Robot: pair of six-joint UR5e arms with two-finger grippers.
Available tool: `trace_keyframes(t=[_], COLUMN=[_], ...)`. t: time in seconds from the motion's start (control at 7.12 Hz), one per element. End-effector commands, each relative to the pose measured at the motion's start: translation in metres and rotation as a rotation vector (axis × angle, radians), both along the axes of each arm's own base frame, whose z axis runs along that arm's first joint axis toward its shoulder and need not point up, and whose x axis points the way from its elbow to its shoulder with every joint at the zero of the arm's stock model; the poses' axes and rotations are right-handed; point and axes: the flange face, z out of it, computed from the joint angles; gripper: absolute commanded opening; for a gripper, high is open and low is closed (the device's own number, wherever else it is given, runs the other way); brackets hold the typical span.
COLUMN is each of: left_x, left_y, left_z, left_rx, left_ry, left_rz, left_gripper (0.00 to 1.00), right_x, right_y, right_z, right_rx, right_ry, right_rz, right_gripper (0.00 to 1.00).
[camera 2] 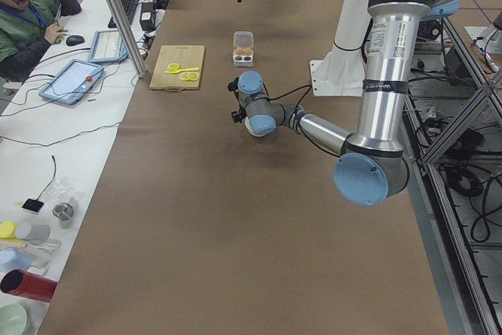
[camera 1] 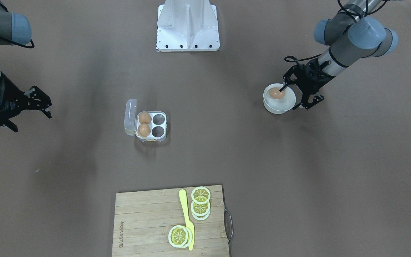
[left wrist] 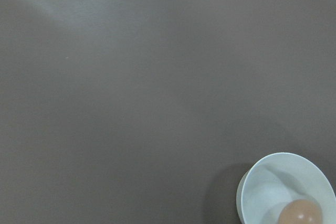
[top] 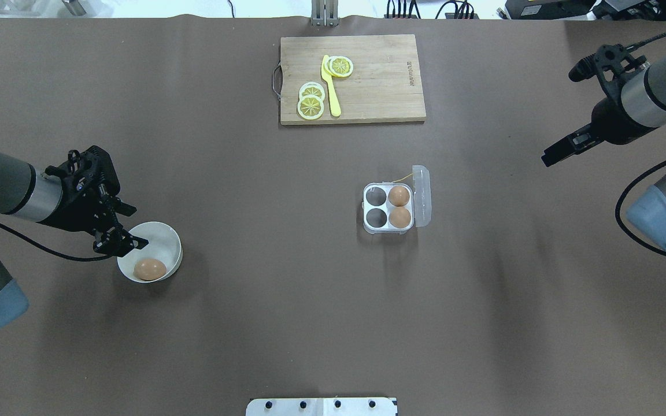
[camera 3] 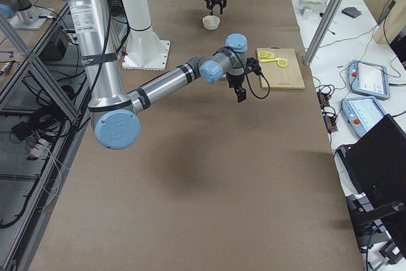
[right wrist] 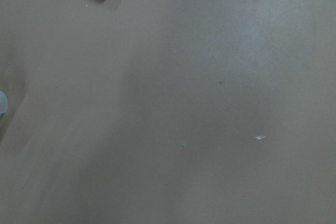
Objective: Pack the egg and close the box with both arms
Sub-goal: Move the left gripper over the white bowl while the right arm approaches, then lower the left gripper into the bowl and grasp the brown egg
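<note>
"Since three look alike, which small tan-brown egg [top: 150,268] is the loose one?"

"It's the one lying in the round white bowl [top: 174,242], lower left of the overhead view."

"And the left arm's black two-finger gripper [top: 134,226]?"

"Spread wide, holding nothing. One fingertip hovers above the bowl. The other hangs outside the rim."

"Where is the small clear plastic four-cell box [top: 388,207]?"

"Right of centre, well apart from the bowl. Its hinged transparent lid [top: 421,196] stands open on its right side, and two more tan-brown eggs [top: 399,196] sit in the right-hand cells."

"The right arm's black gripper [camera 1: 32,121]?"

"At the left edge of the front-facing view, over bare table, fingers apart, gripping nothing."

"Anything else?"

"A rectangular wooden cutting board [top: 367,98] at top centre of the overhead view carries yellow lemon slices [top: 310,106] and a yellow plastic knife [top: 330,86]. A white metal stand [camera 1: 188,26] sits at top centre of the front-facing view."
</note>
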Motion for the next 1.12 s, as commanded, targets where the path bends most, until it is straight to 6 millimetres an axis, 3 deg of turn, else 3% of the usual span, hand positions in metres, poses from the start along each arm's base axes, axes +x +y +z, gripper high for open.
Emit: trace_keyframes(t=[0.0,0.98], left_x=[0.015,0.031], left_y=[0.010,0.021], left_z=[0.008,0.021], left_rx=[-0.009,-0.027], left_ry=[-0.009,-0.029], left_rz=[0.030,0.065], left_gripper=[0.78,0.76], right_x=[-0.005,-0.014], right_y=[0.002,0.002], right_z=[-0.002,-0.008], right_rx=[-0.007,-0.010], right_ry=[-0.003,-0.008], right_rz=[0.003,0.002], right_gripper=[1.00,1.00])
